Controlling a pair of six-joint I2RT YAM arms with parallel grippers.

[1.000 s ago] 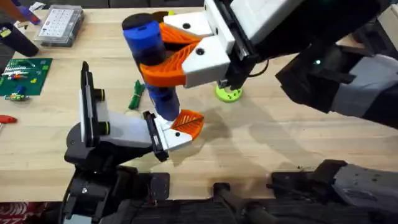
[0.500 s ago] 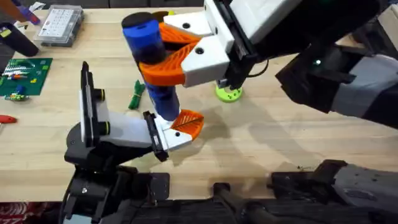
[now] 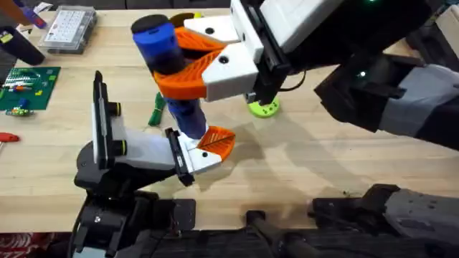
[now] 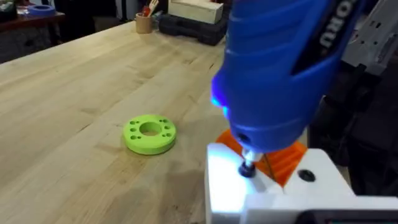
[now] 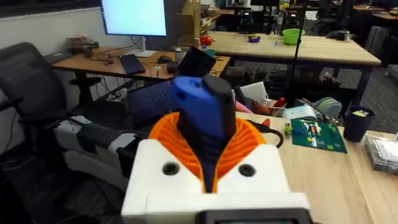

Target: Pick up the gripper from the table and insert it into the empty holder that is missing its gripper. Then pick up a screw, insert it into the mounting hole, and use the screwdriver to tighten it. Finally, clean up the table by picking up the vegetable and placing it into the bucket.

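since a moment ago my right gripper (image 3: 188, 63), clamped on the screwdriver (image 3: 171, 79), leaned left; i'd keep its tip square on the screw (image 4: 247, 168), pressing lightly.

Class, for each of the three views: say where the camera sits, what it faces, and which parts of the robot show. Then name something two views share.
Overhead: above the arm bases, looking down and forward at the table; the right hand holds the screwdriver upright over the holder.
Left wrist: low on the left arm, facing the screwdriver tip at the holder, the green disc beyond.
Right wrist: on the right arm, facing the room; its orange fingers clamp the screwdriver.
Shared: the screwdriver, in all three views.
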